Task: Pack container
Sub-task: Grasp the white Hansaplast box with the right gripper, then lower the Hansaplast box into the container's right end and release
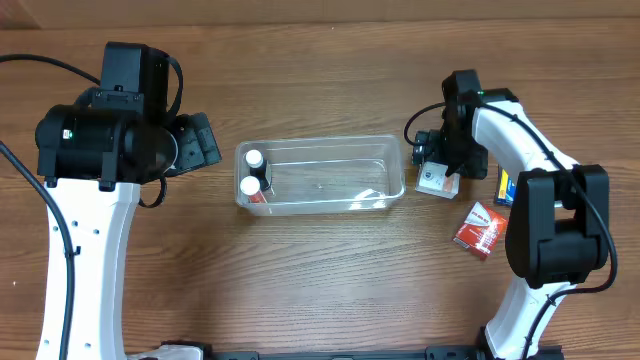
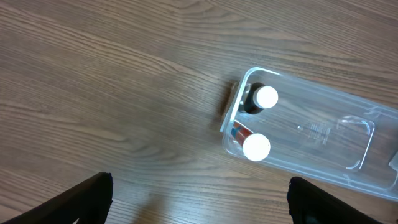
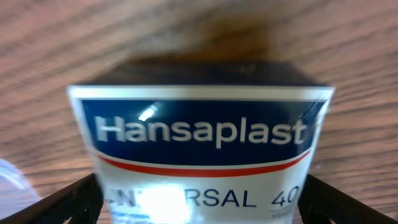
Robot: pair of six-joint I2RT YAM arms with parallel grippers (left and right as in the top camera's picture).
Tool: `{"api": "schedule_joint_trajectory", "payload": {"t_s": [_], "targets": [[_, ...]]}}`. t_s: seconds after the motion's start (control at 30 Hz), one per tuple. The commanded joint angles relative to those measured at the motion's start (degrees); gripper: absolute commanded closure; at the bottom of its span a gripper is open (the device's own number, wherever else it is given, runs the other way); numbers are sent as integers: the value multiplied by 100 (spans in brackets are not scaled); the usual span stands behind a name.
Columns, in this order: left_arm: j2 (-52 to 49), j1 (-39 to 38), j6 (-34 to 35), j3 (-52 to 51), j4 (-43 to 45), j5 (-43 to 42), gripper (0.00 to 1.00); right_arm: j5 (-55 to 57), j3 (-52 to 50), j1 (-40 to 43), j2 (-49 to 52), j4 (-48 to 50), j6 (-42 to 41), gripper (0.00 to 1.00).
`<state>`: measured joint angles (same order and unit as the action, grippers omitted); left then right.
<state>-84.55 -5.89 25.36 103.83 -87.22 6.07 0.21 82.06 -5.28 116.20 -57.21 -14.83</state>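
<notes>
Overhead view: we see the container (image 1: 320, 146), a clear rectangular plastic tub with rounded corners, lying at the centre of the wood-grain table (image 1: 320, 290). It holds two white-capped bottles (image 1: 254, 159) upright at its 9 o'clock end, and the rest of its floor is bare. At 3 o'clock, just beside the tub, the right gripper (image 1: 441, 172) covers a white plaster box (image 1: 432, 181). A red packet (image 1: 480, 228) and a blue box (image 1: 505, 187), partly hidden by the arm, lie farther toward 4 o'clock. The left gripper (image 1: 203, 141) sits at 9 o'clock, apart from the tub. Left wrist view: the container (image 2: 311, 171) runs off the frame at 3 o'clock. We see both round caps of the bottles (image 2: 267, 97), and a red label shows through the wall below the nearer one. The left gripper (image 2: 199, 202) is spread wide and holds nothing; only its dark fingertips (image 2: 87, 199) show. Right wrist view: the plaster box (image 3: 199, 134), glossy card with a blue band reading "Hansaplast", fills the frame, its lower print blurred by glare. The right gripper (image 3: 199, 199) has its fingers (image 3: 62, 205) set wide on either side of the box; we cannot tell whether they clamp it.
</notes>
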Motion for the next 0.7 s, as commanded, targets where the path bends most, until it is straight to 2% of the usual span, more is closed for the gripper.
{"api": "schedule_joint_trajectory", "payload": {"t_s": [0.0, 0.07, 0.13, 0.4, 0.57, 0.67], "targets": [[-20, 22, -7, -46, 15, 50, 9, 39, -142, 15, -2, 81, -48, 3], [-20, 22, -7, -46, 15, 50, 9, 39, -142, 15, -2, 107, -46, 12], [-20, 22, -7, -46, 17, 50, 9, 37, -142, 15, -2, 116, -46, 16], [-20, 22, -7, -46, 9, 48, 8, 37, 310, 9, -216, -490, -17, 21], [-20, 20, -7, -46, 4, 33, 8, 15, 1069, -227, -1397, -1237, 26, 21], [-20, 20, -7, -46, 4, 33, 8, -92, 1123, -905, -2341, -1314, 267, 22]]}}
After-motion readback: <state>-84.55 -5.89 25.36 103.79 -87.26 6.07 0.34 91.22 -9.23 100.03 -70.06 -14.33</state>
